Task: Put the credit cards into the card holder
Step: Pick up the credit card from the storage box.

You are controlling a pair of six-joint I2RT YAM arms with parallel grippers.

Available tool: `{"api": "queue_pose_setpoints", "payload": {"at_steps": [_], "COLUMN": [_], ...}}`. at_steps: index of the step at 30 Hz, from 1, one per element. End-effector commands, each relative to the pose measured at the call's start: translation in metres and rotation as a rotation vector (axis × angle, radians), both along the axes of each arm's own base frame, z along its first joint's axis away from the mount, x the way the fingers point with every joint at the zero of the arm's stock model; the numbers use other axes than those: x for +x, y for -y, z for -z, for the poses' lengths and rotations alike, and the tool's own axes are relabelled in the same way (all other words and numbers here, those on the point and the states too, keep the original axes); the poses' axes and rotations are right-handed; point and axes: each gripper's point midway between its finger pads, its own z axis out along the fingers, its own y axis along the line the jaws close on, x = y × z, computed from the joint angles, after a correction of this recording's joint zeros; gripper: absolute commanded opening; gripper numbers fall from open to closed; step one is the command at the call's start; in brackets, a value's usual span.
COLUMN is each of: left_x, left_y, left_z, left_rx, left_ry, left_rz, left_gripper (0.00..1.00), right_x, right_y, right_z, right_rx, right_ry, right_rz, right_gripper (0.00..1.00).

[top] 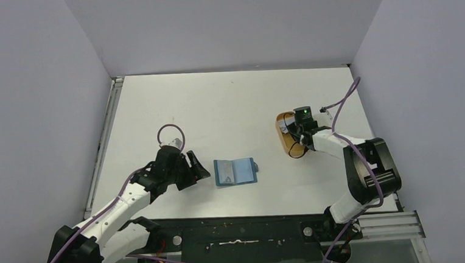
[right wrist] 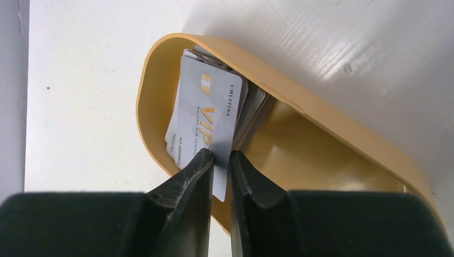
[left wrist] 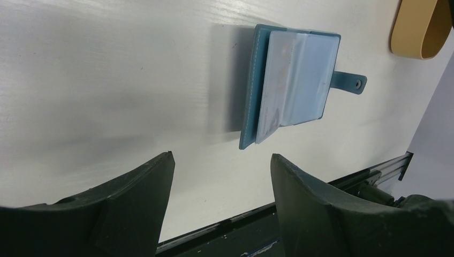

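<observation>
Card [right wrist: 206, 123] marked "VIP" and "CHLITINA" pinched in right hand [right wrist: 220, 158] inside orange tray [right wrist: 310, 155]; left hand [left wrist: 222, 156] spread.

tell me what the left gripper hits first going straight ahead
Probably the open card holder, lying ahead of the left gripper; it might touch the bare table first, as depth is unclear.

Left arm [top: 114, 210]: white link shells, black joint housings, and a bulky black shoulder block at the base. Right arm [top: 334, 142]: same build, with a blocky black elbow housing.

Purple cable [top: 170, 125] forms a loop at the left wrist and runs along the links. Second purple cable [top: 348, 92] arcs off the right wrist.

Green indicator light [top: 302, 111] is lit on the right wrist module.

Left gripper [left wrist: 222, 158]: two matte, dark fingers [left wrist: 134, 198], broad, curved and tapering to blunt tips. Right gripper [right wrist: 220, 156]: identical dark fingers.
</observation>
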Motion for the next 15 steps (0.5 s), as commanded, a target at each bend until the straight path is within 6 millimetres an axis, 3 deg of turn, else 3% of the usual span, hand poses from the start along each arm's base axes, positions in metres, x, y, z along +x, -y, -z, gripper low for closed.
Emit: {"api": "queue_pose_setpoints", "payload": {"at_steps": [1, 7, 15], "left_x": [0.009, 0.009, 0.01], "left_y": [0.005, 0.005, 0.003], "left_z": [-0.013, -0.013, -0.017], "left_rx": [-0.041, -0.042, -0.039], "left_ry": [0.053, 0.054, 0.067], "left_rz": [0.0, -0.002, -0.008], "left_gripper": [0.64, 0.64, 0.64], "right_x": [0.002, 0.005, 0.009], "right_y": [0.004, 0.0, -0.001], "right_z": [-0.023, -0.045, -0.075], "right_rx": [-0.026, -0.03, -0.039], "right_ry": [0.042, 0.079, 0.117], "right_rz": [-0.014, -0.04, -0.063], "right_gripper": [0.11, 0.01, 0.0]}}
